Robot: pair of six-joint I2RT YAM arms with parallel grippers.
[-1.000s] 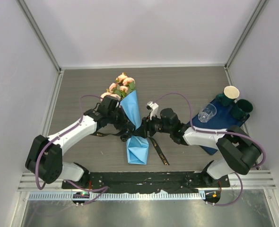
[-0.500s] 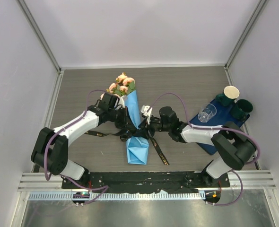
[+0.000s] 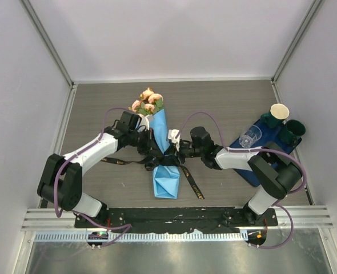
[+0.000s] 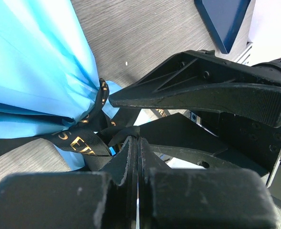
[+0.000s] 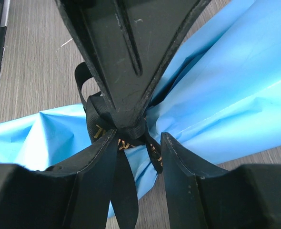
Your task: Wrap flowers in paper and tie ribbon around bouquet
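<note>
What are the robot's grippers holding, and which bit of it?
The left gripper is shut on the ribbon where it crosses at the neck of the bouquet. The right gripper is open around a ribbon tail, gripping nothing.

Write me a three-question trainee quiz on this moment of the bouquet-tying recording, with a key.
1. True or false: the left gripper is shut on the ribbon.
2. Which end of the blue paper do the roses stick out of? A) the end away from the robot B) the end toward the robot C) both ends
3. Fill in: the ribbon's loose tails hang between the parted fingers of the ___ gripper.
Key: 1 true; 2 A; 3 right, meaning the right gripper.
</note>
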